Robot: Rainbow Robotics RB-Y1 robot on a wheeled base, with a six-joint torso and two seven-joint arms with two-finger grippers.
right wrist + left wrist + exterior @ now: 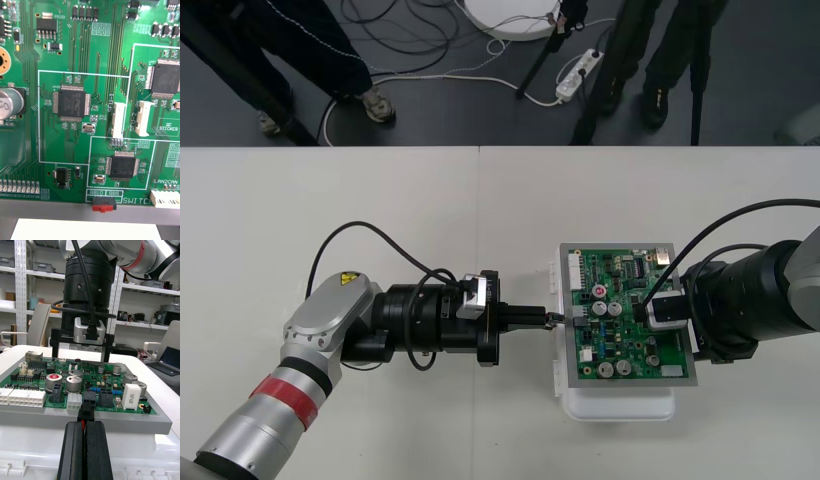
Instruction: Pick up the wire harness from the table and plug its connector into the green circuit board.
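Pinching the harness plug (88,408), the left gripper (548,319) is squeezed tight, plug at its fingertips touching the green board (632,335) edge; right gripper (648,308) is lowered opposite, at the board's far edge.

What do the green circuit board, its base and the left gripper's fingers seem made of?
The circuit board looks like glossy green laminate, with white lines and soldered chips. The base is probably white plastic, smooth with moulded edges. On the left gripper, the fingers look matte black, perhaps rubber or plastic, shut on the harness.
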